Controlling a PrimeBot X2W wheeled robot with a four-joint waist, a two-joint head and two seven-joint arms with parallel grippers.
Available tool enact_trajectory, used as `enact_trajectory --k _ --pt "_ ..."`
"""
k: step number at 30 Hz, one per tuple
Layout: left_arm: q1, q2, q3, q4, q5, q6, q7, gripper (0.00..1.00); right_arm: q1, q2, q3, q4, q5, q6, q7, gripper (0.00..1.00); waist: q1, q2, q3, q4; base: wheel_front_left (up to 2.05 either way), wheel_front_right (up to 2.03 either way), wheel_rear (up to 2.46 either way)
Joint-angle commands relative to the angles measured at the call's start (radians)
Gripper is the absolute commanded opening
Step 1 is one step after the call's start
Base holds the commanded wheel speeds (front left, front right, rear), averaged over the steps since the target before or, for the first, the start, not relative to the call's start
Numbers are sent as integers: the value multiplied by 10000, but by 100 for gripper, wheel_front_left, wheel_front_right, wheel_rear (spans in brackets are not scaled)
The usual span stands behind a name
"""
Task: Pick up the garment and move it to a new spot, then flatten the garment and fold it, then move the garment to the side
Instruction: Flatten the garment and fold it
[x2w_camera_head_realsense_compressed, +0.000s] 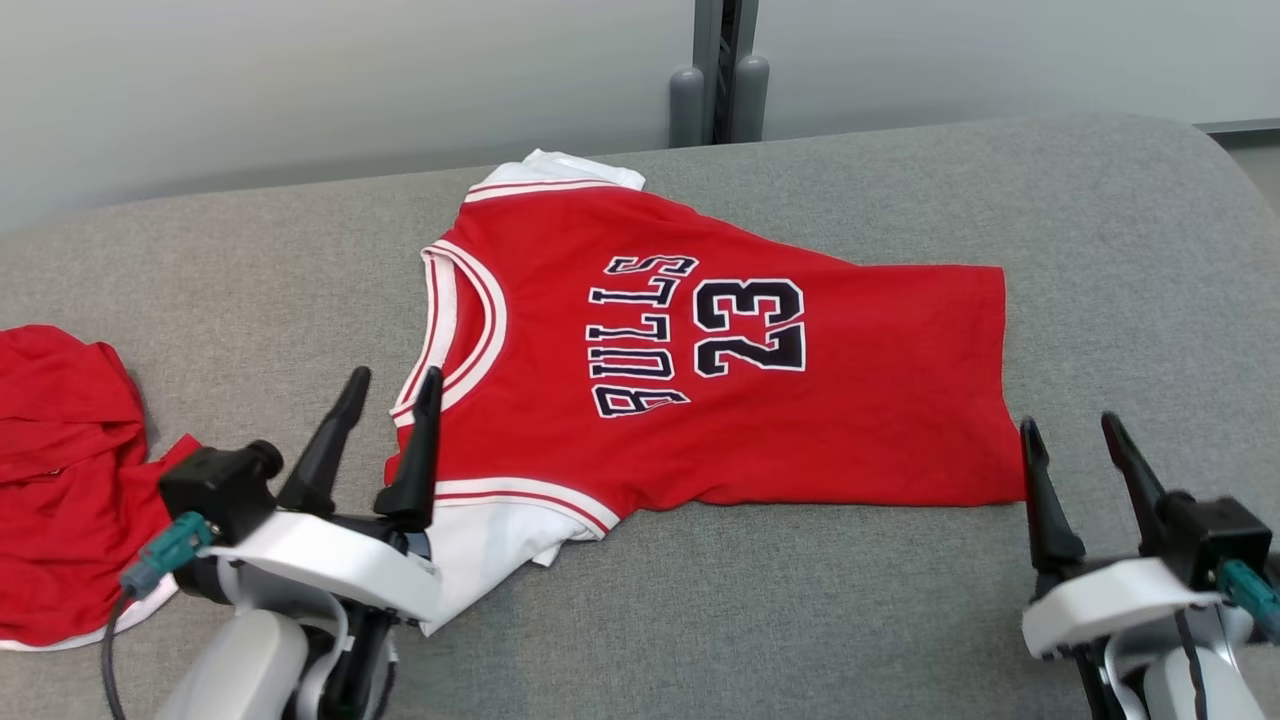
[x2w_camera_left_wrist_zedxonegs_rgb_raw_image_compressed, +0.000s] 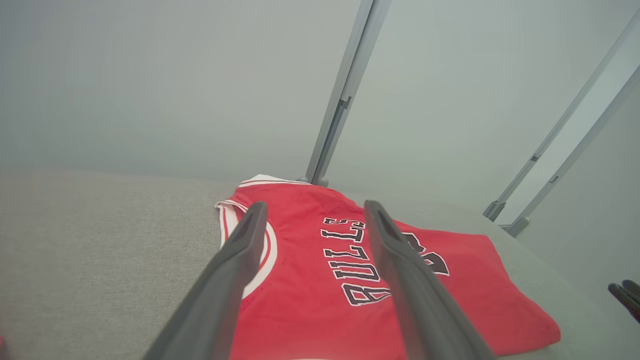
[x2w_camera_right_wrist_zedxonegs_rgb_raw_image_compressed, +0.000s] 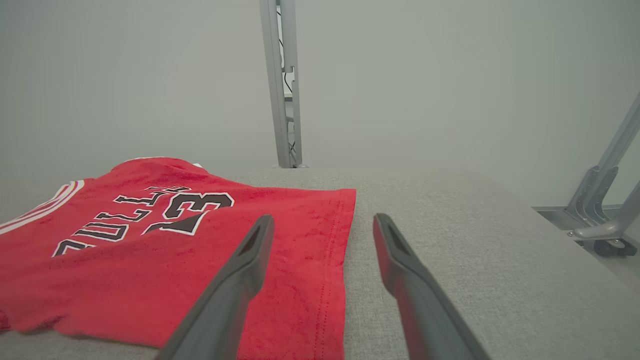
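- A red basketball jersey (x2w_camera_head_realsense_compressed: 850, 400) (x2w_camera_left_wrist_zedxonegs_rgb_raw_image_compressed: 310, 300) (x2w_camera_right_wrist_zedxonegs_rgb_raw_image_compressed: 150, 280), printed "BULLS 23" in dark letters edged in white, lies spread flat with its print up on a grey fabric-covered bench (x2w_camera_head_realsense_compressed: 900, 600) (x2w_camera_left_wrist_zedxonegs_rgb_raw_image_compressed: 100, 250) (x2w_camera_right_wrist_zedxonegs_rgb_raw_image_compressed: 450, 225).
- The jersey's white-trimmed collar points to the robot's left and its straight hem to the robot's right, so the print reads sideways in the head view.
- A white sleeve (x2w_camera_head_realsense_compressed: 490, 545) sticks out from under the jersey's near edge, and another bit of white shows at its far corner.
- The left jaws stand wide, holding nothing.
- Their two dark fingers (x2w_camera_head_realsense_compressed: 415, 450) (x2w_camera_left_wrist_zedxonegs_rgb_raw_image_compressed: 240, 270) sit at the jersey's collar end. In the head view one fingertip overlaps the collar trim, but contact with the cloth cannot be told.
- In the left wrist view the "BULLS" lettering shows in the gap between those fingers.
- The right jaws also stand wide and hold nothing.
- Their fingers (x2w_camera_head_realsense_compressed: 1040, 500) (x2w_camera_right_wrist_zedxonegs_rgb_raw_image_compressed: 240, 280) are just beside the near corner of the jersey's hem. In the right wrist view one finger lies over the red cloth and the other lies over bare bench.
- A second, crumpled red garment (x2w_camera_head_realsense_compressed: 60, 480) lies well apart from the jersey, beyond its collar end on the robot's left.
- A grey metal post (x2w_camera_head_realsense_compressed: 720, 70) (x2w_camera_left_wrist_zedxonegs_rgb_raw_image_compressed: 340, 100) (x2w_camera_right_wrist_zedxonegs_rgb_raw_image_compressed: 280, 75) rises behind the bench, beyond the jersey's far edge.
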Motion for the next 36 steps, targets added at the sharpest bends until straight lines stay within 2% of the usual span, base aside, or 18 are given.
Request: enact_trajectory --k 1,10,21,22,23,24,31,36 --pt "71 -147 -25 122 -57 -122 -164 100 198 -43 -189 337 -163 -3 -20 100 0 0 58 -6 0 0 0" --pt "-257 -431 -409 639 282 -443 -395 100 -88 -44 -739 2068 210 -3 -20 100 0 0 391 281 0 0 0" --pt "-402 -392 -478 964 357 -557 -464 100 -568 -131 -157 2475 720 -3 -18 100 0 0 544 548 0 0 0" --pt "-402 -398 -488 975 357 -557 -450 100 -585 -143 -66 2587 808 -3 -20 84 0 0 543 555 0 0 0" --pt "-402 -404 -496 986 361 -554 -452 100 -634 -187 24 2647 882 -3 -20 24 0 0 540 557 0 0 0" --pt "-405 -412 -504 997 362 -554 -455 100 -692 -236 66 2693 969 -4 -20 0 0 0 537 555 0 0 0" --pt "-402 -424 -476 1078 300 -531 -482 100 -806 -443 667 2456 1359 -3 -18 0 0 0 467 435 0 0 0" --pt "-322 -487 -405 1175 231 -537 -555 100 -647 -623 590 2137 1376 -3 -20 0 0 0 338 311 0 0 0"
